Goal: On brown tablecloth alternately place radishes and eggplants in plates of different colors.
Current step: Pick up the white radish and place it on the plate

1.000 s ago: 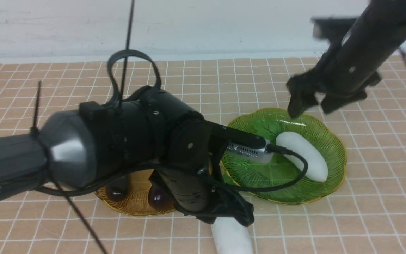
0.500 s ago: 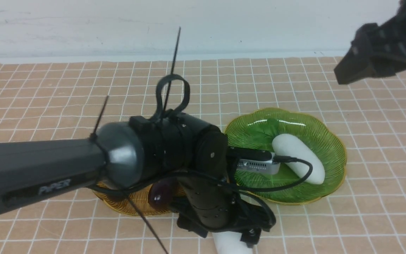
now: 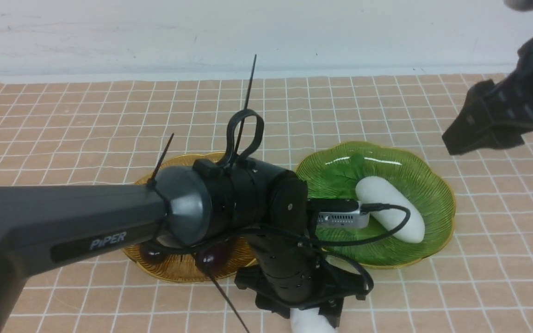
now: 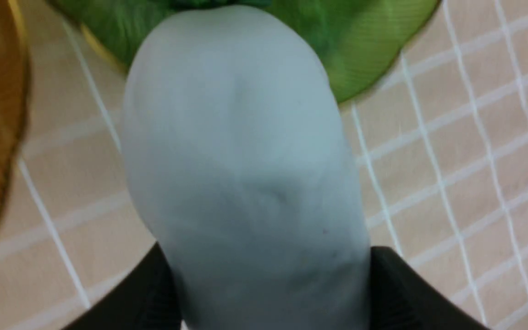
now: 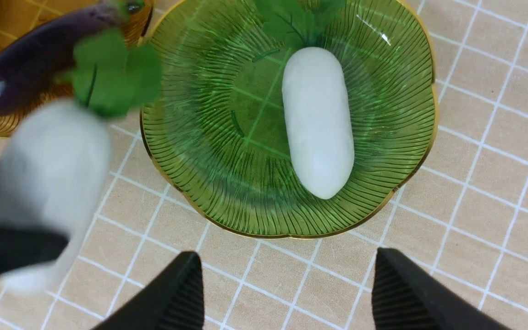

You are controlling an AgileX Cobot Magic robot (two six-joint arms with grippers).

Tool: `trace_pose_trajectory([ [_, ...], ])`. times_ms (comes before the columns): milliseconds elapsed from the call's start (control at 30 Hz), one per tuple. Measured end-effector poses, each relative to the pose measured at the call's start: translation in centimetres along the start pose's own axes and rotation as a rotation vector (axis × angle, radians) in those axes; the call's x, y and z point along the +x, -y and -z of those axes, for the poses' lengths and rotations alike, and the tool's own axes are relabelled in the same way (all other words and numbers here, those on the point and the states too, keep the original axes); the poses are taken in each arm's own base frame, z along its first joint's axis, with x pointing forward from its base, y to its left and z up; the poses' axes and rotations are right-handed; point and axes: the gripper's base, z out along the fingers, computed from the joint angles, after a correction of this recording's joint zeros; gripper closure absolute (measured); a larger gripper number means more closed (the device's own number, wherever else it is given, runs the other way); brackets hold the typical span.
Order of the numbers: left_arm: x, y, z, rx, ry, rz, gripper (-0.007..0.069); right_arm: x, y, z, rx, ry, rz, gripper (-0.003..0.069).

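My left gripper [image 3: 310,317] is raised above the front edge of the brown tablecloth [image 3: 86,115], shut on a white radish [image 3: 313,325]. In the left wrist view this radish [image 4: 236,137] fills the space between my jaws, which press on both its sides. It looks blurred in the right wrist view [image 5: 48,174], with its green leaves over the rim of the green plate [image 5: 200,137]. A second radish [image 3: 389,208] lies in the green plate [image 3: 414,171]. Two purple eggplants [image 3: 211,261] lie in the amber plate [image 3: 178,270]. My right gripper [image 3: 470,134] is open and empty, raised at the right.
My left arm [image 3: 86,222] stretches across the amber plate and hides most of it. Its wrist camera and cable [image 3: 343,218] hang over the green plate's near left side. A white wall [image 3: 266,32] borders the cloth at the back.
My left gripper closed on and lifted the loose radish near the front edge. My right gripper came down a little, to the right of the green plate.
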Motion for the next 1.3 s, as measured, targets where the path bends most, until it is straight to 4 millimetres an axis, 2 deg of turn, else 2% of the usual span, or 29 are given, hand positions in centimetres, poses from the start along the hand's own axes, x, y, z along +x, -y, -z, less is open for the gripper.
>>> trace_pose_trajectory([
  [133, -2.5, -0.5, -0.1, -0.005, 0.053, -0.001, 0.0235, 0.0, 0.0, 0.0, 0.0, 0.0, 0.0, 0.0207],
  [300, -6.7, -1.1, -2.3, -0.015, 0.103, -0.021, 0.0233, 0.0, 0.0, 0.0, 0.0, 0.0, 0.0, 0.0207],
  [467, -8.6, -1.5, -5.1, -0.03, 0.081, -0.047, 0.0212, 0.0, 0.0, 0.0, 0.005, 0.0, 0.006, 0.0207],
  [633, -9.8, -2.3, -7.8, -0.053, 0.02, -0.018, 0.0125, 0.0, 0.1, 0.0, 0.013, -0.001, 0.02, 0.0207],
  [733, -10.2, -2.6, -8.4, -0.068, -0.026, 0.017, 0.0053, 0.0, 0.2, 0.0, 0.022, -0.002, 0.027, 0.0207],
  [867, -10.7, -2.5, -7.8, -0.069, -0.037, 0.026, -0.0023, 0.0, 0.3, 0.0, 0.034, -0.004, 0.035, 0.0207],
  [1000, -11.3, -2.0, -6.8, -0.062, -0.031, 0.011, -0.0036, 0.1, 0.4, 0.1, 0.05, -0.002, 0.043, 0.021],
  [1067, -11.7, -1.6, -5.9, -0.071, -0.033, -0.029, -0.0003, 0.2, 0.4, 0.7, 0.051, 0.012, 0.028, 0.0225],
  [1133, -11.9, -1.5, -4.8, -0.104, -0.057, -0.071, 0.0081, 0.6, 0.2, 1.8, 0.054, 0.045, 0.015, 0.025],
  [1200, -12.1, -1.4, -3.4, -0.146, -0.068, -0.117, 0.0213, 0.9, 0.1, 3.1, 0.057, 0.081, 0.008, 0.0279],
  [1300, -12.5, -1.4, -1.3, -0.215, -0.043, -0.167, 0.0396, 2.4, -0.4, 6.9, 0.066, 0.189, -0.002, 0.0369],
])
